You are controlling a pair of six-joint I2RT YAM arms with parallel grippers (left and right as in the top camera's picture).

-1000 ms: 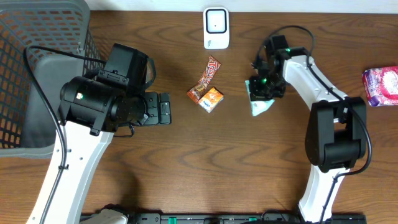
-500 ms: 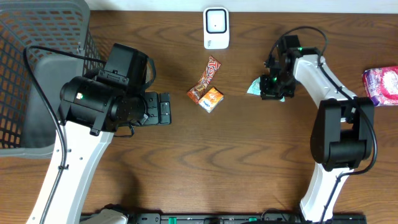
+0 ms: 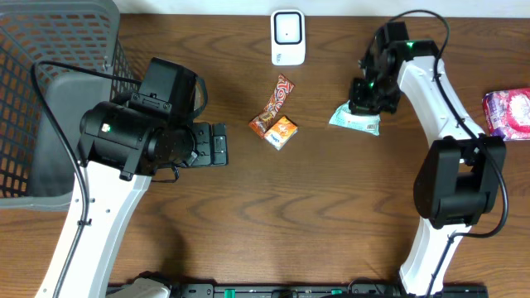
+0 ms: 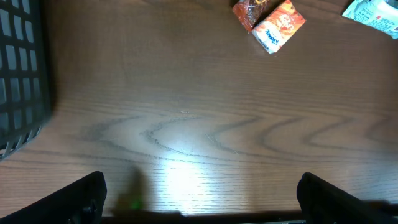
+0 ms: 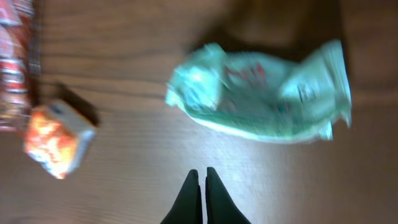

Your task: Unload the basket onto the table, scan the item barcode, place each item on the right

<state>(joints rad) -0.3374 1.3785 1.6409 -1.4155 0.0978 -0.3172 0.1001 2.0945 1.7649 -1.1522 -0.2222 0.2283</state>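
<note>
A pale green packet (image 3: 356, 118) lies flat on the wooden table, right of centre. My right gripper (image 3: 368, 101) hovers just behind it, shut and empty. In the right wrist view the shut fingertips (image 5: 202, 172) sit apart from the green packet (image 5: 267, 93), with bare wood between them. The white scanner (image 3: 287, 37) stands at the table's back edge. My left gripper (image 3: 217, 145) is wide open over bare wood, and its fingers (image 4: 87, 196) hold nothing.
A candy bar (image 3: 277, 99) and a small orange box (image 3: 283, 132) lie together at mid-table; the box (image 4: 280, 26) also shows in the left wrist view. A grey mesh basket (image 3: 50, 91) fills the far left. A pink pack (image 3: 507, 112) lies at the right edge.
My right arm has swung back and to the right, staying shut. The green packet has slid with it and now lies flat, clear of the fingers. The left arm is unmoved.
</note>
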